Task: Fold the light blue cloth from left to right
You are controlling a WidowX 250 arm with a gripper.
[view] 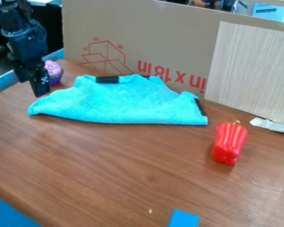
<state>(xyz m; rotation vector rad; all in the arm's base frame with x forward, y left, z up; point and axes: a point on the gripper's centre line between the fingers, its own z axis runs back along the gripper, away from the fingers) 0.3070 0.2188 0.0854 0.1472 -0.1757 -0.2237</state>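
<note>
Step in hand: You appear to be in cloth handling, judged from the towel [117, 104], which seems partly folded; a pause or approach is likely, as no lift is visible.
Next move: If you continue the fold, it likely calls for you to align above a towel corner, lower, then grasp one layer.
Arm pose: Your arm enters at the upper left; the gripper [34, 88] hangs down with a slight tilt, its lower end leaning right.
Grip state: You cannot tell from this angle whether it is spread or closed.
Towel location: Far left to centre of the table [108, 164], just right of your gripper, before the cardboard [162, 37].
Clearance: Mind the cupcake [53, 73] close beside the gripper; the red pepper [230, 142] sits right.
</note>
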